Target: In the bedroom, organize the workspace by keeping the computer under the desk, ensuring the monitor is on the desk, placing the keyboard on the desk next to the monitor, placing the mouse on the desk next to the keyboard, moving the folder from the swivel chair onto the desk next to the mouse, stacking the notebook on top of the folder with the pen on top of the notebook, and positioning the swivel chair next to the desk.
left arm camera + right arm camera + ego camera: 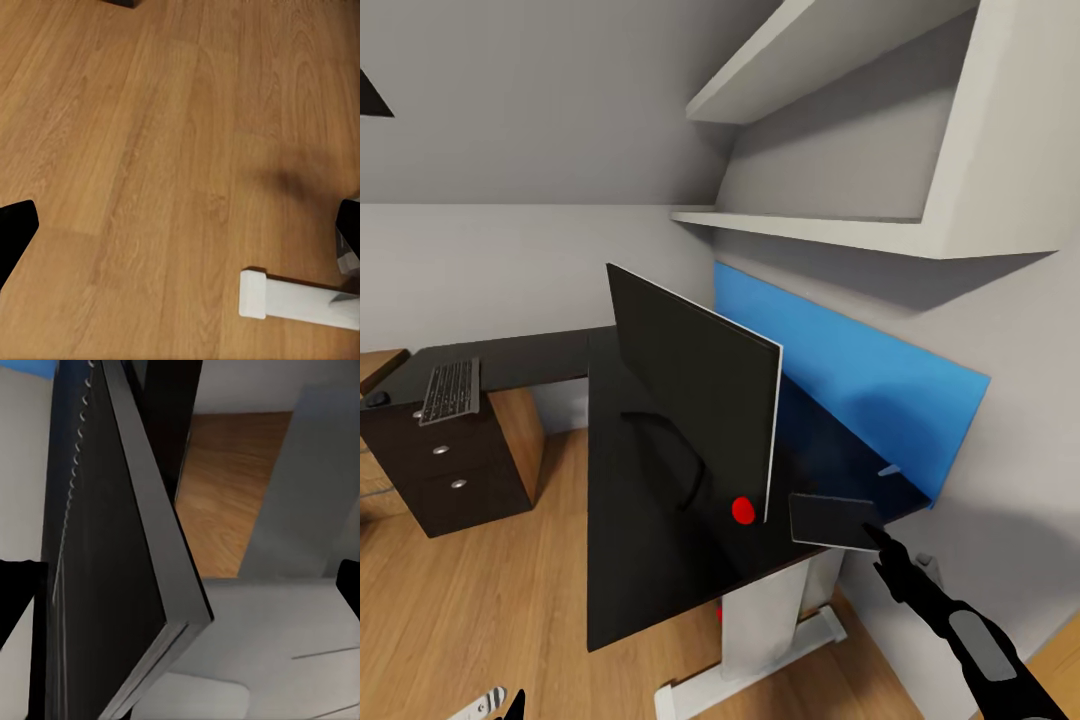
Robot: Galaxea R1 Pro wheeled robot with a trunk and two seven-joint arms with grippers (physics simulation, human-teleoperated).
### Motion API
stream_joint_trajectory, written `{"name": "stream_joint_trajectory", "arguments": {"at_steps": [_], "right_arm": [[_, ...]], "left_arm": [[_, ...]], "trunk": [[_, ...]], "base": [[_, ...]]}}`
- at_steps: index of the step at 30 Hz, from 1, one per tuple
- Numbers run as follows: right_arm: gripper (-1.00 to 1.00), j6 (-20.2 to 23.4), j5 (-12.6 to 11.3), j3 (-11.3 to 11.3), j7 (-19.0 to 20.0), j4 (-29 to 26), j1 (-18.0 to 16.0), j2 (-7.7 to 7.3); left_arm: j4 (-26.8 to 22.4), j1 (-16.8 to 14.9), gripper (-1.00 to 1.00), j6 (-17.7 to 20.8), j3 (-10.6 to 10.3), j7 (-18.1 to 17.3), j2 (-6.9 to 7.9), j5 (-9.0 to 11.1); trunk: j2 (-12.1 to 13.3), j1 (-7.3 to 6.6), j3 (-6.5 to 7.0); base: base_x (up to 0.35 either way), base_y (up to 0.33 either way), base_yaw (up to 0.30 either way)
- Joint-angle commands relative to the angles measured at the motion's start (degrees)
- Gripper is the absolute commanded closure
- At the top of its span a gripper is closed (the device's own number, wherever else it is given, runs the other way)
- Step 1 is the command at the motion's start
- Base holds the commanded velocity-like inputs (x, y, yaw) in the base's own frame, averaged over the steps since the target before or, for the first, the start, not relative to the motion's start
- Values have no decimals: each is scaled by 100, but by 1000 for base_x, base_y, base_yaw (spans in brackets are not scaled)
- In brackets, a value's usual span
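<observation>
The thin black monitor [695,390] stands on the glossy black desk [650,560]. A slim keyboard [451,390] lies well apart. The right gripper [882,545] touches a dark flat panel [832,520]; both grippers' fingers are spread apart.

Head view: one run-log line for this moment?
monitor: on desk | keyboard: far desk wing | right hand: at dark flat object, grip unclear | left hand: open above floor

Desk [650,560]: monitor [695,385], keyboard [452,390].

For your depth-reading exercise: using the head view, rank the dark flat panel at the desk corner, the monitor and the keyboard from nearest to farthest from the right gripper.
1. Dark flat panel, beside the right gripper.
2. Monitor, mid-desk.
3. Keyboard, far left wing.
</observation>
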Motion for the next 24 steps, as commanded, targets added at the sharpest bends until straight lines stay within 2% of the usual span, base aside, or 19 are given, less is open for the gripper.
{"name": "stream_joint_trajectory", "arguments": {"at_steps": [1,4,8,23,24], "right_arm": [[-100,48,-34,-21,7,-2,-3,2],[-100,48,-34,-22,8,-5,-3,-2],[-100,48,-34,-22,8,-5,-3,0],[-100,48,-34,-23,8,-6,-3,0],[100,48,-34,-23,8,-6,-3,1]], "left_arm": [[-8,1,-100,-9,-10,22,4,55],[-7,1,-100,-9,-10,22,7,55],[-8,1,-100,-9,-10,22,3,55],[4,1,-100,-9,-10,22,0,55],[15,1,-100,-9,-10,22,0,55]], "trunk": [[-3,0,-4],[-3,0,-4],[158,-88,67],[158,-88,67],[158,-88,67]], "base": [[10,11,0],[6,6,0],[1,1,0],[0,0,0],[0,0,0]]}}
